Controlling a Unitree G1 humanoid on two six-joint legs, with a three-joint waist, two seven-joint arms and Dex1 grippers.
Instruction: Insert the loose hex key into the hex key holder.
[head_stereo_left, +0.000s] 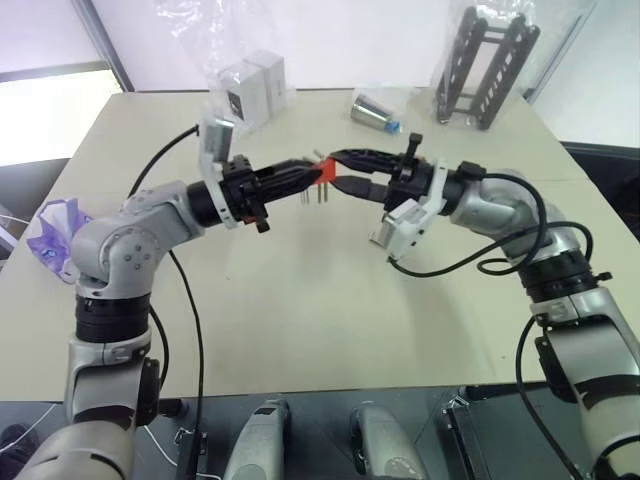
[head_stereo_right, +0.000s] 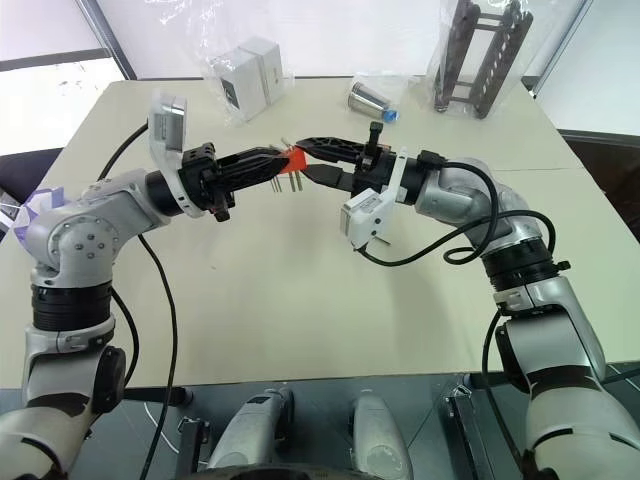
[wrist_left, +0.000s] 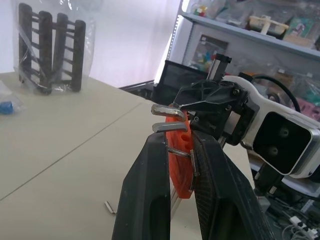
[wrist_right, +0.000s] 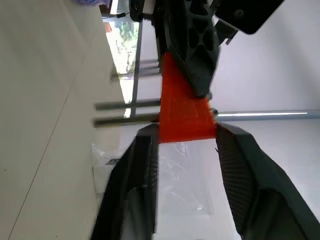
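Midair above the worktop (head_stereo_left: 300, 330), left jaws (wrist_left: 181, 150) pinch the hex key holder (head_stereo_left: 322, 172); right jaws (wrist_right: 187, 145), spread, flank its far end.

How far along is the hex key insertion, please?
Done: the hex key holder is off the table, clamped in the left gripper. In hand: the right gripper meets its other end. Left: inserting; a small rod lying on the table may be the loose hex key.

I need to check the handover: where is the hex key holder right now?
The hex key holder is held up above the table's middle, clamped in the left claw, with the right claw open around its far end.
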